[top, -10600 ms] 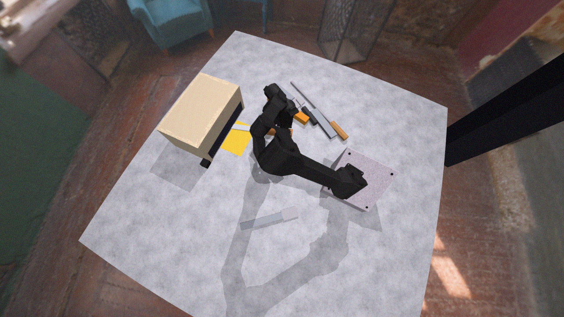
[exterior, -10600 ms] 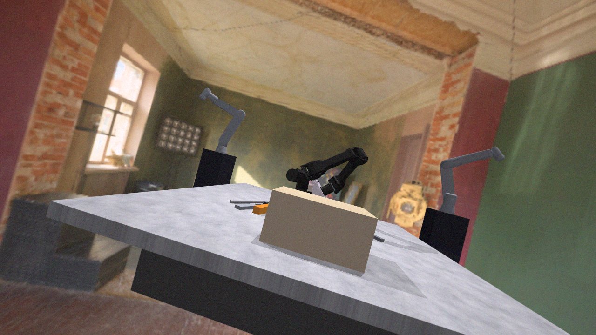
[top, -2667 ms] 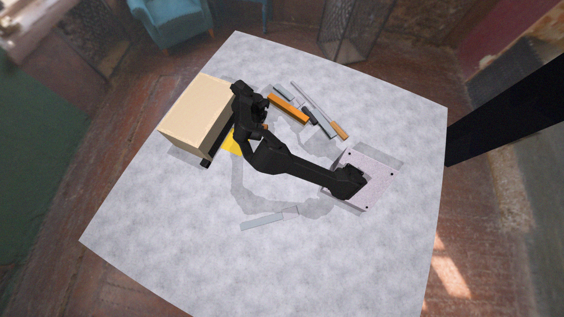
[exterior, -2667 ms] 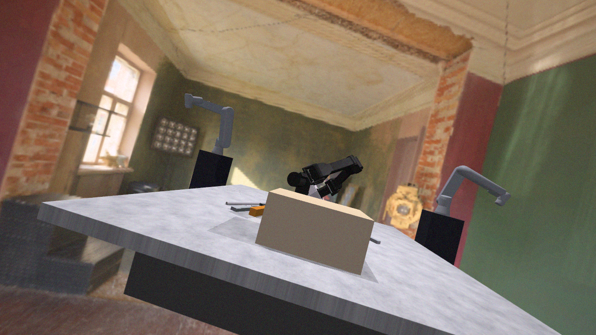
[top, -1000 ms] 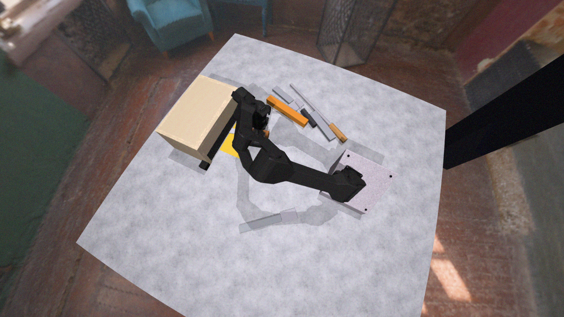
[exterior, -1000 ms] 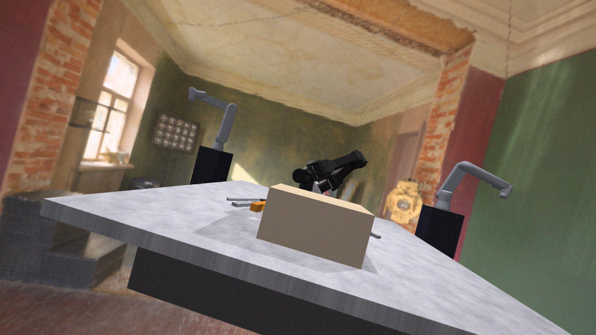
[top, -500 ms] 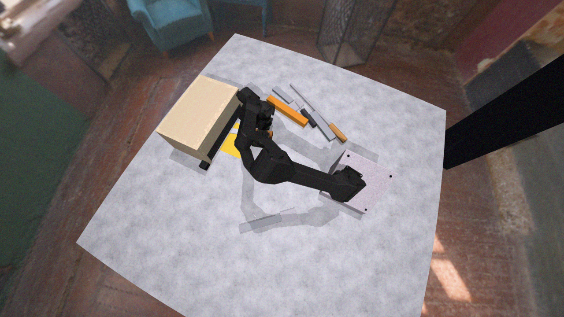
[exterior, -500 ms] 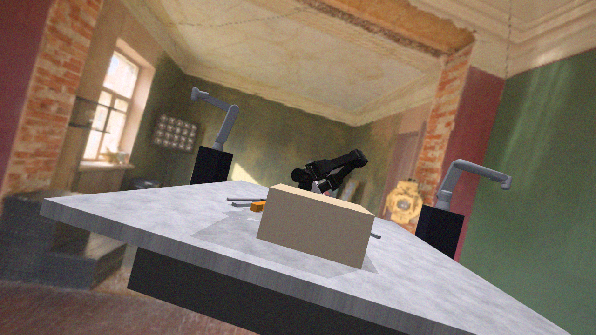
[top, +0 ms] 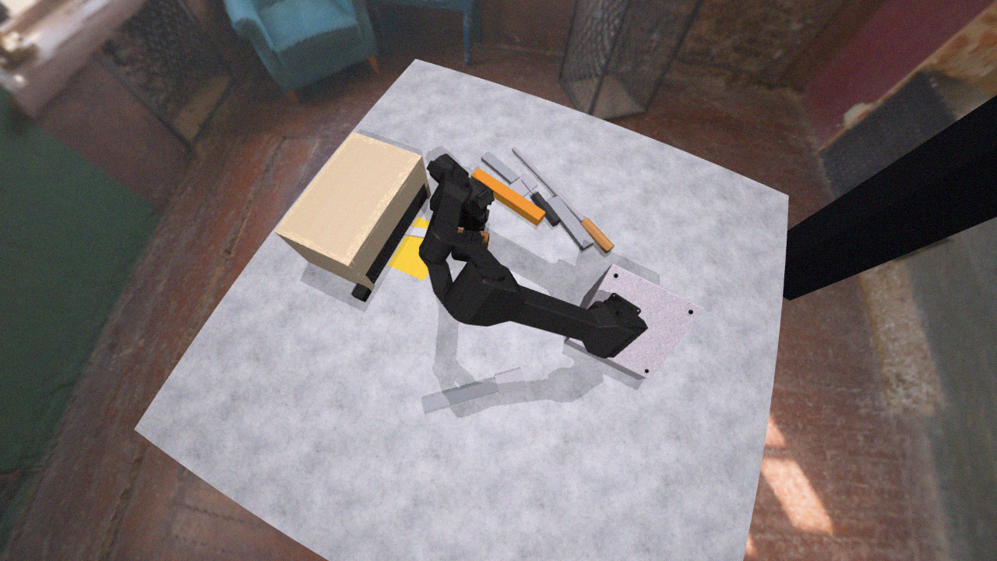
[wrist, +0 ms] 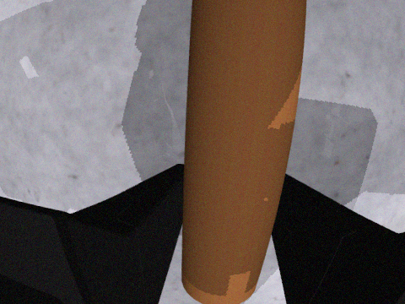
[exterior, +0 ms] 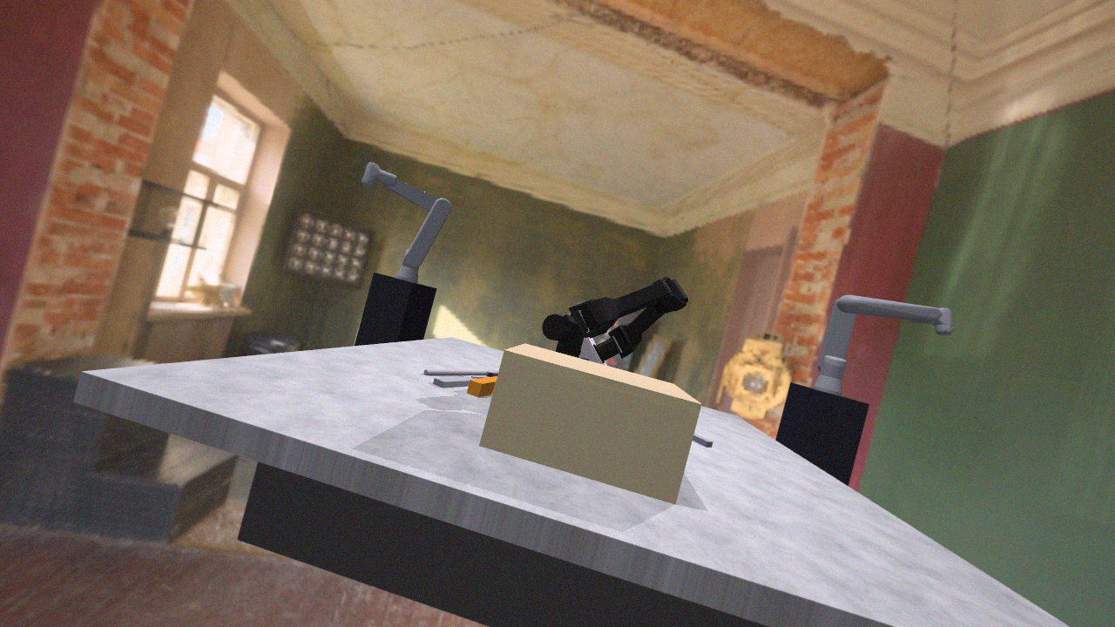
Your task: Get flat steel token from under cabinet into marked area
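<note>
My gripper is shut on a brown round tool handle, which runs forward between the black fingers in the wrist view. It hovers over grey table just off the near edge of the yellow marked area, in front of the tan cabinet. The arm covers most of the tool in the top view; only a bit of orange handle and a pale piece of the shaft over the yellow area show. The tool's far end is hidden. The steel token is not visible in any view.
An orange bar, a dark short piece, a grey flat bar and a thin rod with an orange grip lie behind the arm. A grey strip lies in front of the arm. The arm's base plate is on the right.
</note>
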